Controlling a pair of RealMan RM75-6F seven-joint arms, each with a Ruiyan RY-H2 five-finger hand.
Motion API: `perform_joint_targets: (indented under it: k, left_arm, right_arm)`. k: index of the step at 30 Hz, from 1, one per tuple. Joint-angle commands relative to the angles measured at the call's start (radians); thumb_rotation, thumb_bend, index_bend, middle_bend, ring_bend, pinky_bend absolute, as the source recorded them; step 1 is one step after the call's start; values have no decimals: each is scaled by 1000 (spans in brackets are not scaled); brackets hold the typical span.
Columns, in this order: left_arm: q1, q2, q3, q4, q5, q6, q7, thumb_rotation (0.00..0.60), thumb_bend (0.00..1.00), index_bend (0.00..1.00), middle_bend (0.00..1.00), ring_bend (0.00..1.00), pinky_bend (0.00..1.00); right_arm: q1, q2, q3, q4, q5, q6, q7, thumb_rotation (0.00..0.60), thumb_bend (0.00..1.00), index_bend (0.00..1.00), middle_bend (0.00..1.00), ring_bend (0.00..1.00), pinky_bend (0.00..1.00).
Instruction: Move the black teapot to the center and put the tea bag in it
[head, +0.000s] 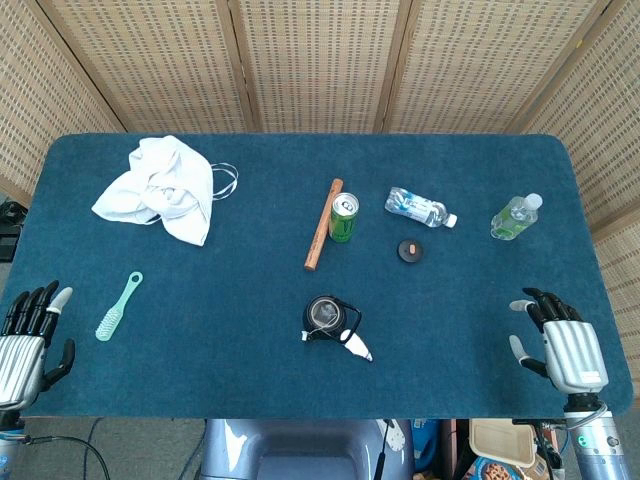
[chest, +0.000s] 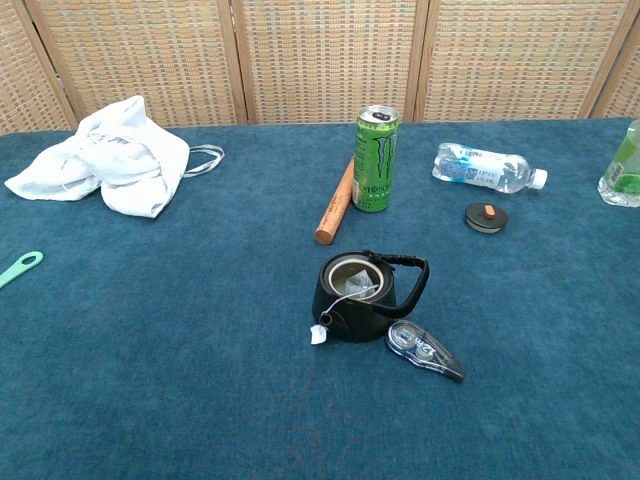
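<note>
The black teapot (head: 325, 316) (chest: 356, 294) stands lidless near the middle of the blue table. A tea bag (chest: 355, 288) lies inside it, its string and white tag (chest: 318, 334) hanging over the front rim. The teapot lid (head: 409, 250) (chest: 485, 217) lies apart to the right. My left hand (head: 28, 340) is at the table's front left corner, fingers spread, holding nothing. My right hand (head: 563, 347) is at the front right corner, also empty with fingers apart. Neither hand shows in the chest view.
A correction tape dispenser (chest: 424, 351) lies beside the teapot. A green can (chest: 374, 159) and wooden rod (chest: 335, 203) stand behind it. Two water bottles (head: 420, 208) (head: 515, 216) sit right, a white cloth (head: 160, 190) and mint brush (head: 118, 306) left.
</note>
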Motion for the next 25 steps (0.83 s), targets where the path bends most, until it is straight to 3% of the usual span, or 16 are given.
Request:
perform_joint_targets:
  k: [1,15,22,25]
  left_arm:
    - [3,7,-11,-5,11,-33,16,600,567,27,0,0,0]
    - [26,25,-62,-34,51,-110,42,600,568,27,0,0,0]
    - [40,30,-83,-37,59,-133,40,600,568,0,0,0,0]
    - [45,32,-92,-38,61,-140,39,600,568,0,0,0,0]
  right_arm:
    - [-1,0,0,-1,-1,2,1,567,531,357,269,227,352]
    - [-8,-4,-2,2,-3,4,-5,570,531,348,255,210,320]
    - [-6,0,-5,1,-2,-10,-3,573,531,184,136,73,165]
    - [-6,-2,-5,4,-5,-8,-3,579,531,168,119,54,150]
